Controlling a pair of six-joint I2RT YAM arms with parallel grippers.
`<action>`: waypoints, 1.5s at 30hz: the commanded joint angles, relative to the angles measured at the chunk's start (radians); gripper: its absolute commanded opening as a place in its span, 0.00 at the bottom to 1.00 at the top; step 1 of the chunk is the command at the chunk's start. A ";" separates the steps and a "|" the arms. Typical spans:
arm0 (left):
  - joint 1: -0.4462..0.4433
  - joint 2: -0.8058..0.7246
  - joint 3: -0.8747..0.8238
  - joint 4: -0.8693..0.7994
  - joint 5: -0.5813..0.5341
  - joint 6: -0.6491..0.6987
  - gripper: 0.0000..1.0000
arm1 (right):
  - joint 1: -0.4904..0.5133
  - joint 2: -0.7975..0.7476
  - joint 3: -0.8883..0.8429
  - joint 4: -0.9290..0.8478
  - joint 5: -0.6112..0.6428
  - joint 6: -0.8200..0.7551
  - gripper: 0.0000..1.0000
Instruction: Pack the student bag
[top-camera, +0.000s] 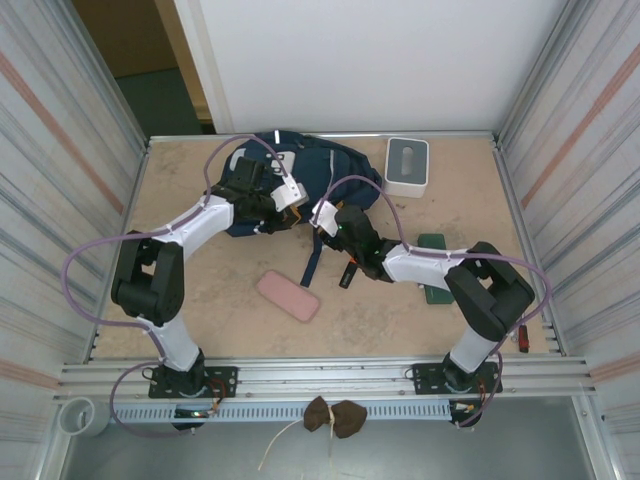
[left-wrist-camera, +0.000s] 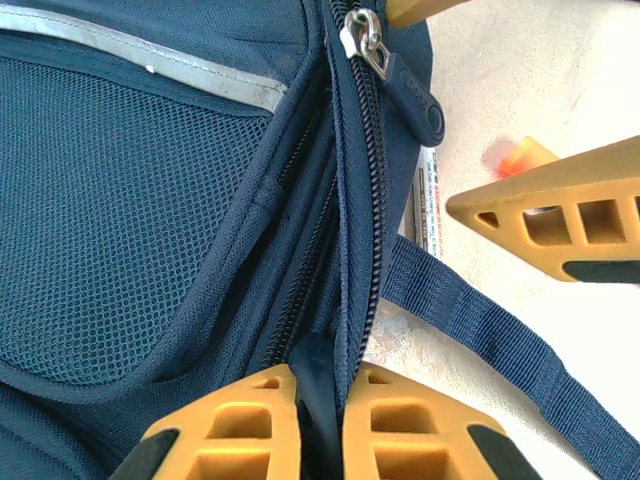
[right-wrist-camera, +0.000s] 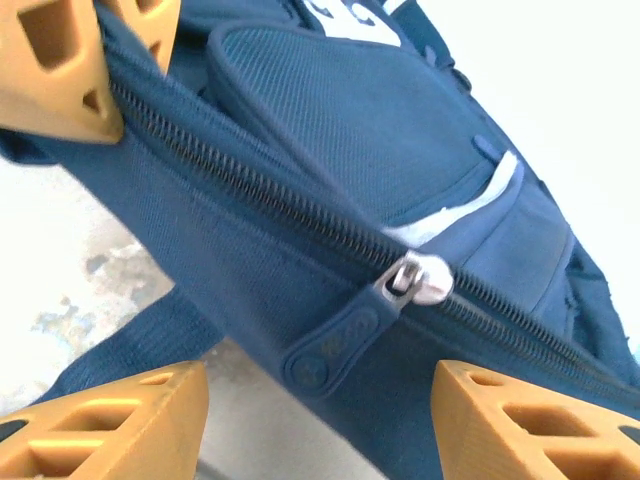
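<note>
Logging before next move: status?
Left gripper shut on student bag fabric. Right gripper open, facing zipper pull. Pink case on table, unpacked.

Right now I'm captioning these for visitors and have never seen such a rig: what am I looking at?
A left arm and a right arm stand at the near edge of a table. One picture looks down from above and behind them; the other two come from a camera on each wrist. On the table lie a navy student bag, a white-grey box, a flat pink case and a dark green item partly under the right arm. The left gripper is shut on the bag's fabric. The right gripper is open, the metal zipper pull ahead between its fingers, not gripped.
</note>
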 joint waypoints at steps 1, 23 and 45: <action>0.003 -0.065 0.030 0.022 0.089 -0.016 0.00 | 0.012 0.025 0.043 0.070 0.060 -0.061 0.58; 0.003 -0.067 0.010 0.019 0.069 -0.002 0.00 | -0.010 -0.006 0.115 -0.081 0.139 -0.060 0.13; 0.042 -0.109 -0.069 0.057 0.024 0.033 0.00 | -0.387 -0.091 0.130 -0.408 -0.546 0.503 0.00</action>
